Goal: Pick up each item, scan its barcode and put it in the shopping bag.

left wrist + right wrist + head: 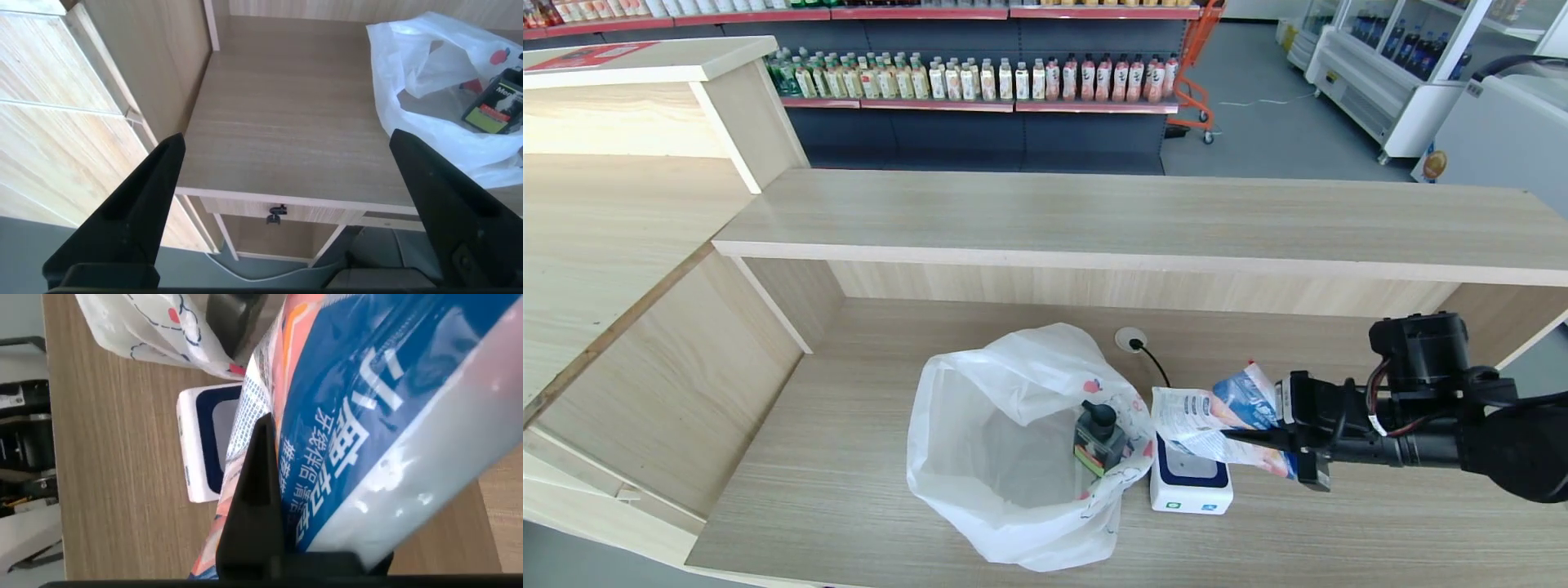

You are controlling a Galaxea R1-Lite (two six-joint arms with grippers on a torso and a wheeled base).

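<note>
While left fingers [139,212] gape, right fingers [257,498] pinch the packet [1209,416], lengthwise toward the shopping bag [980,514].

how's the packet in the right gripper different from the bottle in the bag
The packet is held in the air by the right gripper, above the scanner; the bottle sits inside the shopping bag. The packet is flat and crinkled, in blue, white and orange; the bottle is blocky and dark with a black pump top. Both are close to the scanner.
</note>
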